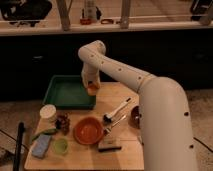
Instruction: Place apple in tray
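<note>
The green tray (pixel 65 93) lies at the table's back left. My white arm reaches from the lower right across the table to the tray's right edge. The gripper (pixel 92 88) hangs there, pointing down, and is shut on the apple (pixel 93 90), a small orange-red fruit seen just below the wrist. The apple is held above the tray's right rim, over its right end.
An orange bowl (pixel 88 130) sits at the table's middle front. A white cup (pixel 48 112), a bunch of dark grapes (pixel 62 122), a light-green cup (pixel 60 145) and a blue sponge (pixel 41 146) stand at the left. Utensils (pixel 117 111) and a dark bowl (pixel 135 116) lie right.
</note>
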Robot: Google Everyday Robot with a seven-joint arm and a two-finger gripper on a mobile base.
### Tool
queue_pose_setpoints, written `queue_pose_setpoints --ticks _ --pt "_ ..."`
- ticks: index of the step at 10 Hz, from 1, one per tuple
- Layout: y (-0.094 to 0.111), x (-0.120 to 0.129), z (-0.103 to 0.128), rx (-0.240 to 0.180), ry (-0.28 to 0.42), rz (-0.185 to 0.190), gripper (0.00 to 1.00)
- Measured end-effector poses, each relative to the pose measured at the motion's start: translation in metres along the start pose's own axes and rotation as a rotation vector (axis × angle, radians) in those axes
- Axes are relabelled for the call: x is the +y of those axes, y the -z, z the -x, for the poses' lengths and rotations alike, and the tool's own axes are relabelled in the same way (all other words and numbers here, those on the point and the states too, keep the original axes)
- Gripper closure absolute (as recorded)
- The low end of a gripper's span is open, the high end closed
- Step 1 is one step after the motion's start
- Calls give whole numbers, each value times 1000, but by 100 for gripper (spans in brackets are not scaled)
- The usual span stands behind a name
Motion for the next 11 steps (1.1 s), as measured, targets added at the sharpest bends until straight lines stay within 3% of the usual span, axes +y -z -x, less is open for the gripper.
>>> queue_pose_setpoints --ticks 5,11 --pt "-8 -16 -10 -13 94 -49 100" --pt "-26 -37 -25 -49 159 -71 100"
